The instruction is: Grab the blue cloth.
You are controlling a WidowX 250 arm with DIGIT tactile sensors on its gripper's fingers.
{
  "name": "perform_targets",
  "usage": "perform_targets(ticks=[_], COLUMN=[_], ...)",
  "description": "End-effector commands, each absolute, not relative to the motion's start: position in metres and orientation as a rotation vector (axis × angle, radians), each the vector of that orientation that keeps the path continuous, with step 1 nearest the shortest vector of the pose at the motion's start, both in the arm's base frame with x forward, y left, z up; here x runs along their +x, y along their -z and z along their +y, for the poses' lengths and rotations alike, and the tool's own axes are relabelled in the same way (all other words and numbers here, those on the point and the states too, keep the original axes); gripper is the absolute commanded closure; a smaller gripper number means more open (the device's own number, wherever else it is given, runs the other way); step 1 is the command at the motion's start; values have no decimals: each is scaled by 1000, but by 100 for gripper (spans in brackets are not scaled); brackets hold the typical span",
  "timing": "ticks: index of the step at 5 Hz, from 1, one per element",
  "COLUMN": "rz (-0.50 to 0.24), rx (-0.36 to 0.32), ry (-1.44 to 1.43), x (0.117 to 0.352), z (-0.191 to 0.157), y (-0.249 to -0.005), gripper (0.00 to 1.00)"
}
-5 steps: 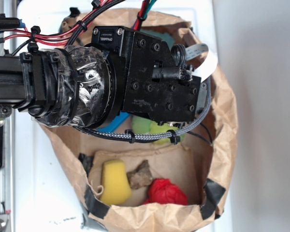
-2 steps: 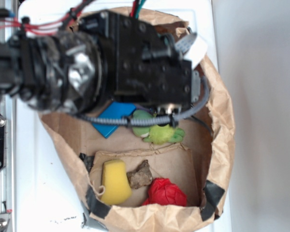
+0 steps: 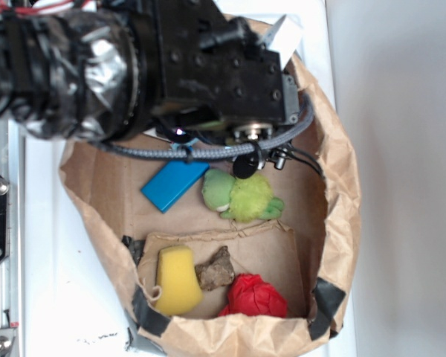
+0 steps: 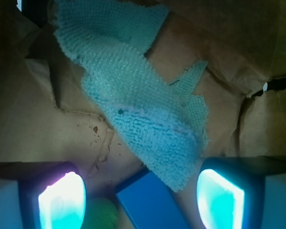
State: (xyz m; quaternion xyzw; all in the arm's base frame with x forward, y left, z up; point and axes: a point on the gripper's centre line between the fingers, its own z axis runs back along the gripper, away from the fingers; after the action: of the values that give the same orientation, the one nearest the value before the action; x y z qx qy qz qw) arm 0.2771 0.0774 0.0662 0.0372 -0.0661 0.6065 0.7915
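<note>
Teal-blue terry, the blue cloth (image 4: 138, 119) lies crumpled on the brown paper floor of the bag (image 3: 342, 223), and in the wrist view we see it between and beyond the gripper (image 4: 140, 200) fingers, which stand apart and hold nothing. We see a blue block (image 4: 150, 202) just beside the cloth's near edge, with a green plush toy (image 3: 241, 197), yellow sponge (image 3: 177, 279) and red object (image 3: 256, 296) elsewhere in the bag.

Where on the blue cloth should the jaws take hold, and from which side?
Probably the wide middle band of the blue cloth, coming straight down. It lies flat on the paper, thickest there; its lower corner touches the blue block, so stay above it.
</note>
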Motion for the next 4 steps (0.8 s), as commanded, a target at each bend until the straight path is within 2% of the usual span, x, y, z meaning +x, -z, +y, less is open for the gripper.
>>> perform_targets(ticks=[1, 2, 3, 4], rz=[-263, -279, -287, -269], rx=[74, 79, 93, 114], ry=[-1364, -1376, -1377, -1356], x=[288, 295, 292, 274], z=[101, 107, 111, 112], y=[-83, -82, -80, -75], gripper=[0, 0, 0, 0])
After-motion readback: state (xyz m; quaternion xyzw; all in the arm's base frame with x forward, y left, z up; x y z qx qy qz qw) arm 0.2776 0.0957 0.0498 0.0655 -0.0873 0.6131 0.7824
